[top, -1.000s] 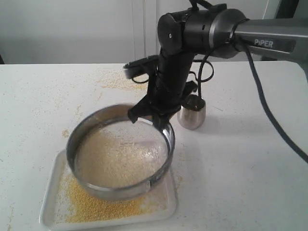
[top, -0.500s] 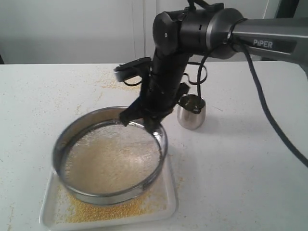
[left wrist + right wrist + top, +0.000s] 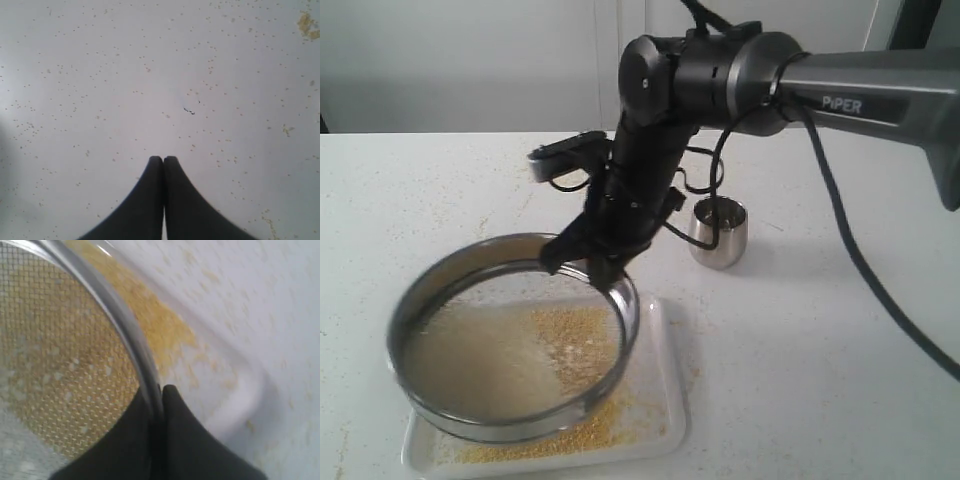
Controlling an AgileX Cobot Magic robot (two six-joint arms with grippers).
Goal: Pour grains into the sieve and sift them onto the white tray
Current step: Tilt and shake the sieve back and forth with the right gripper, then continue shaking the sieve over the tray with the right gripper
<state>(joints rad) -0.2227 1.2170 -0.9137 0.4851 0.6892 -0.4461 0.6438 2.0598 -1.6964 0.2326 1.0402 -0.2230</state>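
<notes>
The grains (image 3: pixel 470 360) lie as a pale layer on the mesh of the sieve (image 3: pixel 470 425), at the left of the exterior view. The sieve is tilted over the white tray (image 3: pixel 665 410). Toward its right side the mesh shows a yellower patch with whitish bits in it.

The left jaws appear only in the left wrist view. They are pressed together with nothing between them, above bare surface (image 3: pixel 100 75) speckled with tiny crumbs (image 3: pixel 305 25).

The sieve overhangs the tray's left edge, and whether its low front rim touches the tray cannot be told. A band of fine yellow meal (image 3: pixel 570 440) lies on the tray floor along the front and toward the right corner.

At the sieve's far right rim the right jaws are clamped on the steel wall, one on each side. In the right wrist view the rim (image 3: pixel 125 325) runs straight into them, with mesh and yellow and pale grains (image 3: pixel 60 340) to one side and the tray's rounded corner (image 3: pixel 245 385) dusted with meal to the other.

Just right of the jaws a small shiny steel cup (image 3: pixel 718 235) stands upright on the surface (image 3: pixel 820 380), apart from the tray. Above it the dark right arm (image 3: pixel 720 75) reaches in from the right edge — its cable loops down past the cup.
</notes>
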